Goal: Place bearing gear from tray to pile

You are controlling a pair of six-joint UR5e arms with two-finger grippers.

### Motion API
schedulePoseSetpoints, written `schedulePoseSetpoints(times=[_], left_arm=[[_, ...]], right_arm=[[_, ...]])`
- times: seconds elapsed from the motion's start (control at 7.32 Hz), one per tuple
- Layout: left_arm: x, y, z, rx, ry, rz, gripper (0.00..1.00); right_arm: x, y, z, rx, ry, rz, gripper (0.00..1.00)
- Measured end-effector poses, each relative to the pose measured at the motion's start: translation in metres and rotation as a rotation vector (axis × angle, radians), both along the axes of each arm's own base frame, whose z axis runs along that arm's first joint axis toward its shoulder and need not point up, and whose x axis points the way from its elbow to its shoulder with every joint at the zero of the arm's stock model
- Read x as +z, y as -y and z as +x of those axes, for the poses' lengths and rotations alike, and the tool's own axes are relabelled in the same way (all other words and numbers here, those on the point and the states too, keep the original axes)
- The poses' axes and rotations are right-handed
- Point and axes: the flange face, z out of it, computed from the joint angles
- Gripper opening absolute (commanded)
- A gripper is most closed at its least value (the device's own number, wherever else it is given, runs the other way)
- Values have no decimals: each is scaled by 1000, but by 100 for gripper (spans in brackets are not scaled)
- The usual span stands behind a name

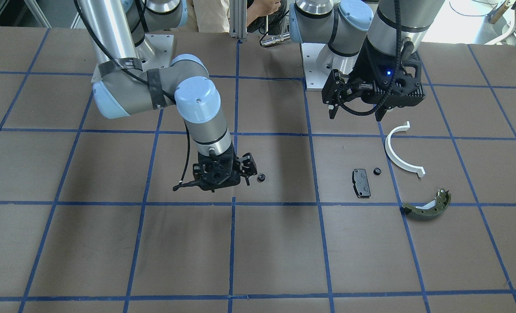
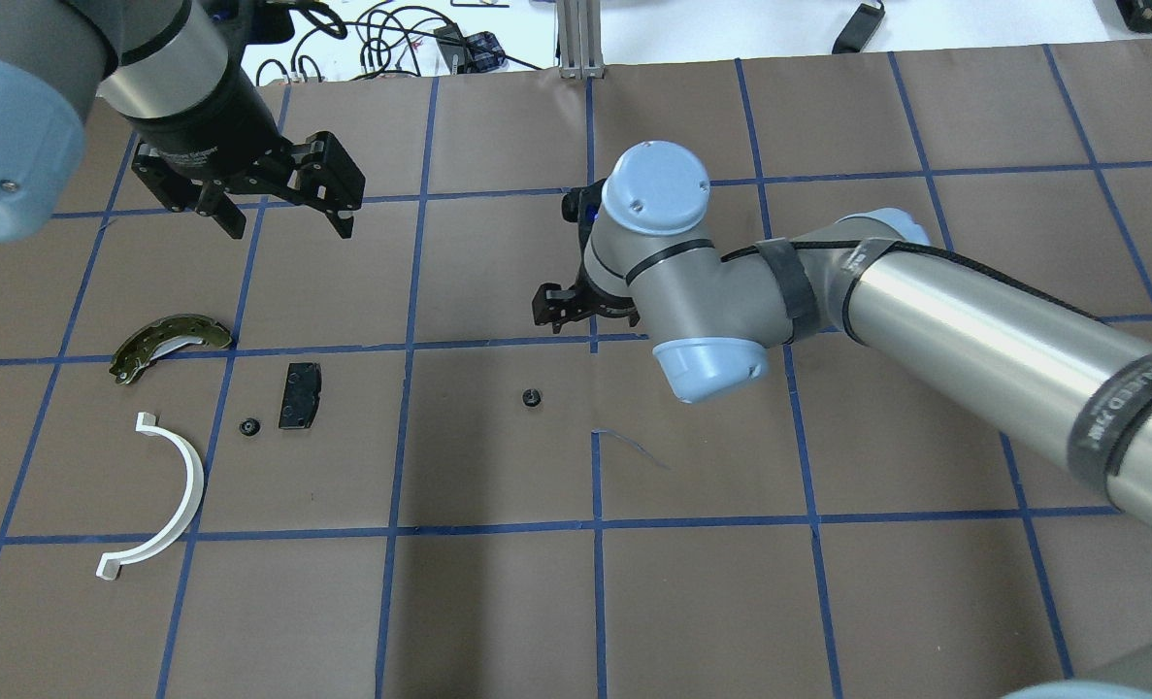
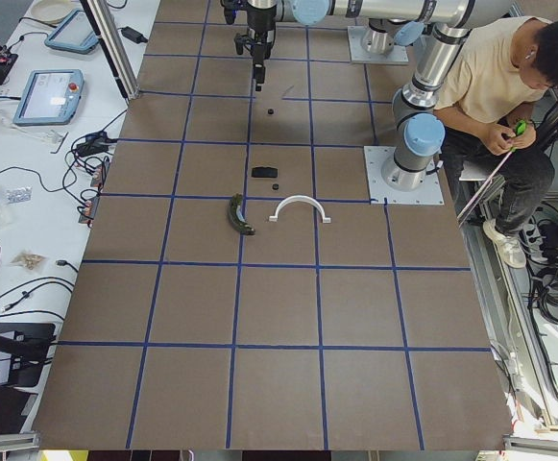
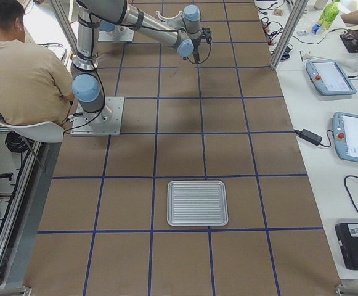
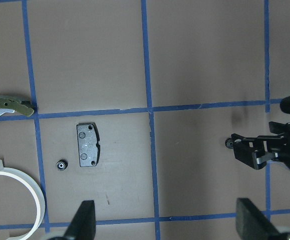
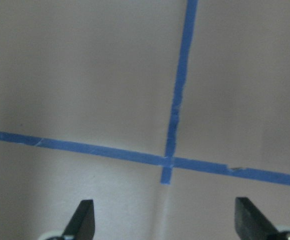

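One small black bearing gear point(image 2: 532, 397) lies alone on the brown table, close beside my right gripper point(image 1: 223, 176), and also shows in the left wrist view point(image 5: 229, 143). A second gear point(image 2: 248, 426) lies in the pile, next to the black rectangular pad point(image 2: 299, 395). The pile also holds the white half-ring point(image 2: 173, 495) and the olive brake shoe point(image 2: 170, 342). My right gripper is open and empty, low over a blue tape crossing point(image 6: 167, 162). My left gripper point(image 2: 286, 221) is open and empty, held high above the pile. The ribbed metal tray point(image 4: 197, 202) is empty.
Blue tape lines point(image 1: 236, 202) grid the brown table. A person point(image 3: 509, 86) sits behind the robot bases. Tablets and cables point(image 4: 351, 132) lie on the side bench. The right arm's long tube point(image 2: 1003, 340) crosses the right half of the table.
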Motion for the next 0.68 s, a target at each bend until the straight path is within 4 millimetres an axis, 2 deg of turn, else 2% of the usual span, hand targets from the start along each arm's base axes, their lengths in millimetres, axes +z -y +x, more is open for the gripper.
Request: schedulePoseSetpoints(times=[0.14,0.27,0.55,0.68], left_arm=[[-16,5,-1,12,-5,27,100],[-48,10,-6,18,-10,81,100],[-145,7,-17,6,-8,169,100],[-187,-2,-19,-2,-7,172,100]], right_arm=[[17,10,-37,-16,-13,13,100],[36,16,-76,-42,-25,35,100],[80,8,-140,-97,-45,84,100],[104,-3,-159,-123,-63,114,100]])
